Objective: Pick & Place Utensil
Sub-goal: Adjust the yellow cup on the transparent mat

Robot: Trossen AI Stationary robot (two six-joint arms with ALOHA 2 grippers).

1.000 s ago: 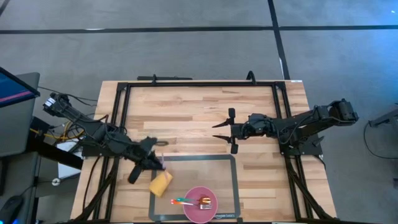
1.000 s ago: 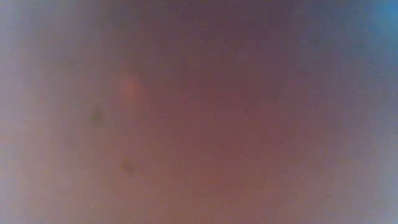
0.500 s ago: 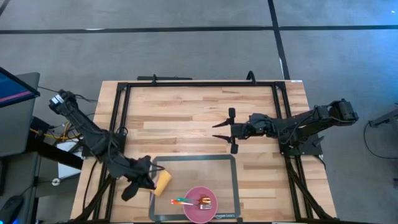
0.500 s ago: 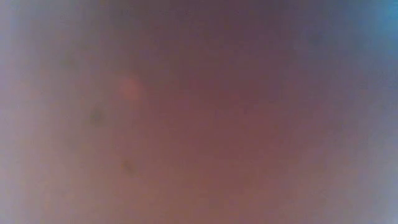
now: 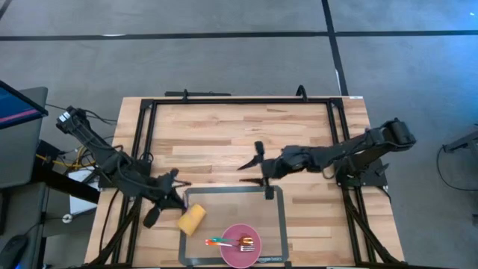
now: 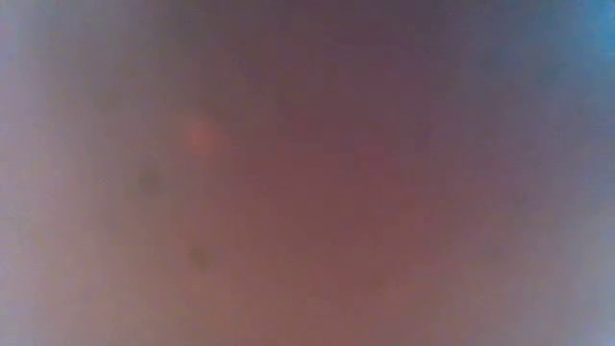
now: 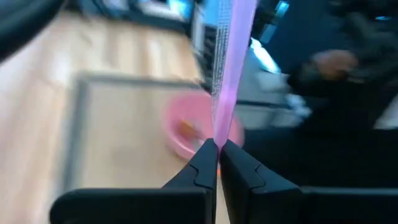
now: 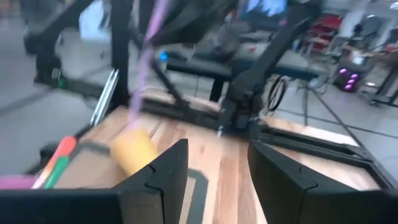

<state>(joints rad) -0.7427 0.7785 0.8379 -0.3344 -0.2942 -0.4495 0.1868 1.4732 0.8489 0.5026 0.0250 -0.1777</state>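
Right now I judge the job partly done: on the pink plate (image 5: 240, 245) at the near edge of the table (image 5: 224, 131) I already see utensils (image 5: 230, 242), an orange and green handled pair with a fork head among them, so some placing has happened. One piece is in the air. In the left wrist view the left gripper (image 7: 217, 148) has its jaws pressed together on the end of a thin translucent pink utensil (image 7: 231, 59), which runs straight away from the fingertips; I cannot tell whether it is a spoon, fork or knife. The plate (image 7: 196, 127) shows beyond the tips in that view, so what is left, as I read it, is to carry the piece over the plate and let go.

From above, the left gripper (image 5: 170, 196) sits just off the far left corner of the grey-framed mat (image 5: 281, 224), with a yellow block (image 5: 192, 220) just beside it, between it and the plate. The pink piece is too thin for me to make out there.

Farther back, the right gripper (image 5: 256, 169) hovers at the far edge of the mat near the table's middle, fingers spread and holding nothing, well apart from the plate. Its own camera shows the gap between its fingers (image 8: 160, 175) with the yellow block (image 8: 132, 150) beyond.

The low view gives me nothing to read.
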